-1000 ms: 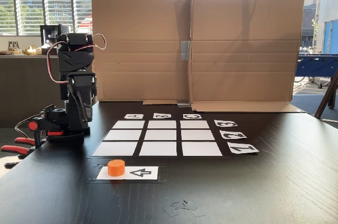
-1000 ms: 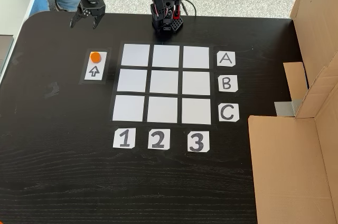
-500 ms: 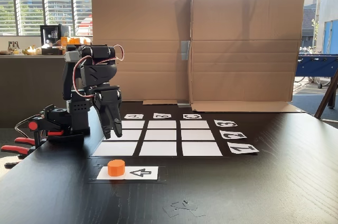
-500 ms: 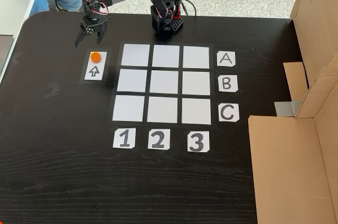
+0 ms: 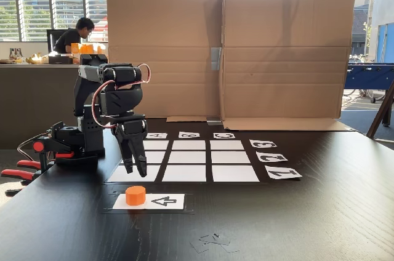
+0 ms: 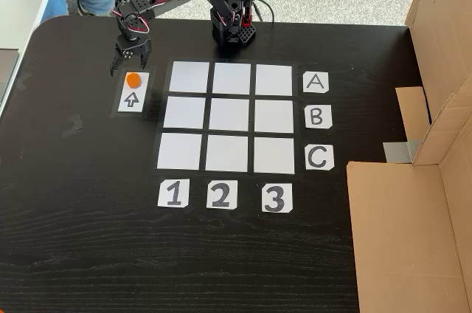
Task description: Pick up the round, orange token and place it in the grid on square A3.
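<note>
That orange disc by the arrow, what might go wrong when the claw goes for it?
The gripper hangs open just short of the small orange token; coming down off-centre, a finger could knock it off its arrow card. Square A3 lies across the grid, so a weak pinch might drop it on a nearer cell.

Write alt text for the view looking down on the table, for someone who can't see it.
A small black robot arm reaches its open gripper down toward an orange token that sits on a white arrow card, left of a 3x3 grid of white squares on a black table. Labels A, B, C run down the grid's right side and 1, 2, 3 below it; cardboard stands at right.
</note>
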### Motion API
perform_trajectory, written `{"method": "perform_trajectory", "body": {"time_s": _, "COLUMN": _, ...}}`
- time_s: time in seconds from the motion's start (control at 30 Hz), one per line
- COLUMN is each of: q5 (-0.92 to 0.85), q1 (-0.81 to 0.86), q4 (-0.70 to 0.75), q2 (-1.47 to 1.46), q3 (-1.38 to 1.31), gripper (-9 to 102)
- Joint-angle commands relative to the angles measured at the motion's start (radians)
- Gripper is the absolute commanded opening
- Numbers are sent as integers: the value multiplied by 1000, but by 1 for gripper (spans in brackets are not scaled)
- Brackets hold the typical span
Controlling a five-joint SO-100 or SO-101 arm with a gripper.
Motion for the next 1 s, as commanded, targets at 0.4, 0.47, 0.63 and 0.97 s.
{"method": "perform_trajectory", "body": {"time_s": 0.4, "q5": 26, "q1": -6, "q4": 2, "q2": -137, "q3": -135, "gripper": 39}}
{"method": "perform_trajectory", "body": {"time_s": 0.47, "q5": 26, "q1": -6, "q4": 0, "q2": -152, "q3": -144, "gripper": 39}}
{"method": "perform_trajectory", "body": {"time_s": 0.63, "q5": 28, "q1": -5, "q4": -3, "q2": -166, "q3": -150, "gripper": 39}}
{"method": "perform_trajectory", "body": {"time_s": 0.97, "q5": 46, "q1": -3, "q4": -17, "q2": -193, "q3": -158, "gripper": 4}}
